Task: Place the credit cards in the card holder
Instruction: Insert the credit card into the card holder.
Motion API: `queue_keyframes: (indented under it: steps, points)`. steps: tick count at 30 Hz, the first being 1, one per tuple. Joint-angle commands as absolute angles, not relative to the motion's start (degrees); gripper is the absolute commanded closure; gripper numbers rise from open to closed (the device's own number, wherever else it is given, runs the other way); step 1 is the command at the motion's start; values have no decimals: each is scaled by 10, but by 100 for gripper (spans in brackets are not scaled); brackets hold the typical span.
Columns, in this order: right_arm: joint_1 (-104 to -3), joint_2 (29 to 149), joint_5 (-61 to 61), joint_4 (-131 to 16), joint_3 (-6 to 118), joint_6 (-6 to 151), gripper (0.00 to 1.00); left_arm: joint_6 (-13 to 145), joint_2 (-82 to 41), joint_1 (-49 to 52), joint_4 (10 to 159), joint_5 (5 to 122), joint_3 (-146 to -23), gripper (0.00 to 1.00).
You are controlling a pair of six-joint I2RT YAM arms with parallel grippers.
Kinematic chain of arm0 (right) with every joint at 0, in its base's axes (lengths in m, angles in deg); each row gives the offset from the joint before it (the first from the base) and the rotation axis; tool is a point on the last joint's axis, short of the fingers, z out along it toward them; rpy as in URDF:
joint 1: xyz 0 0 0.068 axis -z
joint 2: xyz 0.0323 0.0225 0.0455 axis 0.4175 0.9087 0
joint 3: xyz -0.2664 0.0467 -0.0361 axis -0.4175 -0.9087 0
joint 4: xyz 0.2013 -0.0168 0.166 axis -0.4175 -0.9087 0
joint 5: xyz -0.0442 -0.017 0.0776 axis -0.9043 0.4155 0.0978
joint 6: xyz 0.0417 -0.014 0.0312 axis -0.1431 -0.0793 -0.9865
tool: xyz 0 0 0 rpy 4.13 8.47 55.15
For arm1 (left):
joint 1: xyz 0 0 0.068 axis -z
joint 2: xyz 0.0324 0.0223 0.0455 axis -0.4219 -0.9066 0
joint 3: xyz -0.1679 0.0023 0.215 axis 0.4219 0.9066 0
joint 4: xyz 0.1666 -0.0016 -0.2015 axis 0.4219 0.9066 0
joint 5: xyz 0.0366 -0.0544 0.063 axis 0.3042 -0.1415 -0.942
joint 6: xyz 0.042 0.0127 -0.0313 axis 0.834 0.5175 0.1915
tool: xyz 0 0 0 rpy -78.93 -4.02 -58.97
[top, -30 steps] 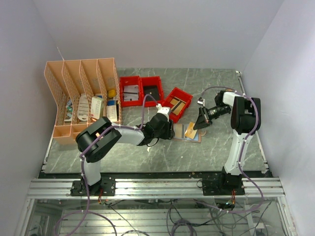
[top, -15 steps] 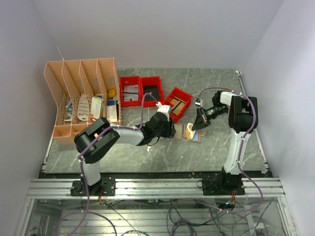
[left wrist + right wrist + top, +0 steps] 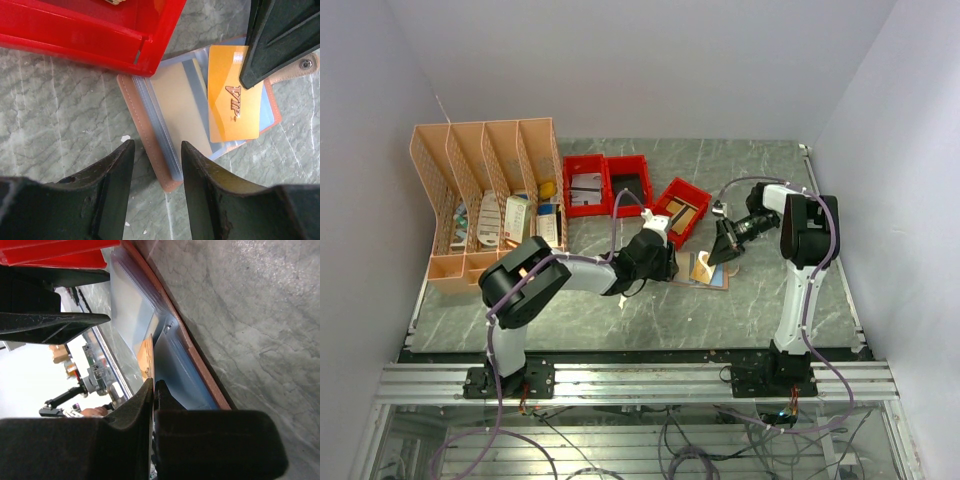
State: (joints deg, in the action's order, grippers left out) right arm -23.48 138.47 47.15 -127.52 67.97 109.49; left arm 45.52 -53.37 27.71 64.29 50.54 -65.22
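The card holder (image 3: pixel 144 129) lies open on the table below a red bin, its clear sleeves facing up, with a tan card (image 3: pixel 176 107) in one sleeve. My right gripper (image 3: pixel 154 382) is shut on an orange credit card (image 3: pixel 232 100), holding it tilted over the holder's right panel (image 3: pixel 172 352). In the top view that gripper (image 3: pixel 723 250) and the card (image 3: pixel 703 265) sit above the holder (image 3: pixel 716 281). My left gripper (image 3: pixel 157 147) is open and low, its fingers straddling the holder's near left corner; the top view shows the left gripper (image 3: pixel 665 262) just left of the holder.
A tilted red bin (image 3: pixel 680 210) with more cards inside touches the holder's far edge. Two other red bins (image 3: pixel 608 183) stand further back, and a peach desk organizer (image 3: pixel 490 200) fills the left. Marble tabletop (image 3: pixel 770 180) lies behind the right arm.
My right gripper has shifted slightly left with the orange card, bringing it further over the holder. The left gripper has barely moved.
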Motion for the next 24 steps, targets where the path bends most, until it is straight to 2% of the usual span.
queue_keyframes:
  steps: [1, 24]
  points:
    - [-241, 1404, 450, -1277, 696, 1102, 100, 469, -547, 281, 638, 516, -677, 47]
    - [-263, 1449, 412, -1317, 756, 1051, 100, 480, -561, 281, 632, 521, -688, 48]
